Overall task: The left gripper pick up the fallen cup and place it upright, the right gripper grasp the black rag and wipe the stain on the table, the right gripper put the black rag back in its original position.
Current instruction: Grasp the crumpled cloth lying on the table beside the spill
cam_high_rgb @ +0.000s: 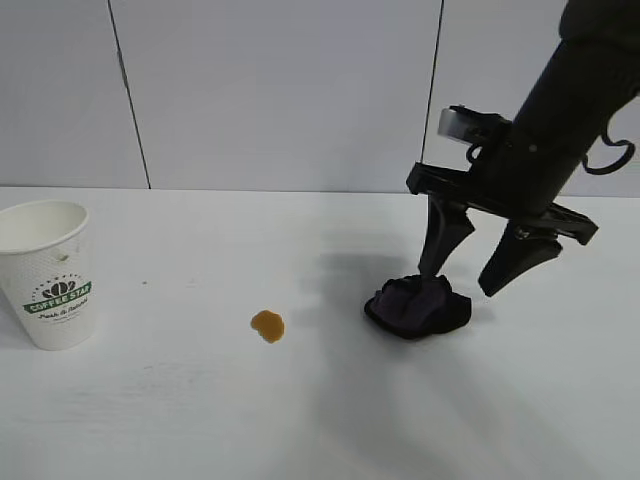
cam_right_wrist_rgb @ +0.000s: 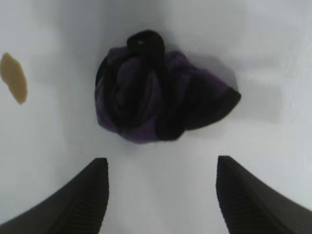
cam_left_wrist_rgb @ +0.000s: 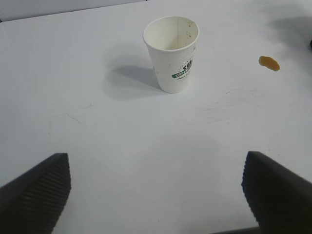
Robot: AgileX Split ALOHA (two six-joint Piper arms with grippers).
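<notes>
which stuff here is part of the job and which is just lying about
Part of the job:
- cup, upright
- stain
- black rag
- right gripper, open above the rag
- left gripper, open, back from the cup
- table

Just lying about:
- nothing; only the wall panels behind

From my left wrist camera: the cup stands upright on the table, mouth open, its green band logo facing partly toward the stain, a small brown-orange spot lying well apart from the cup. The left gripper has its jaws spread wide, one ribbed black finger at each lower corner, both well short of the cup and holding nothing.
</notes>
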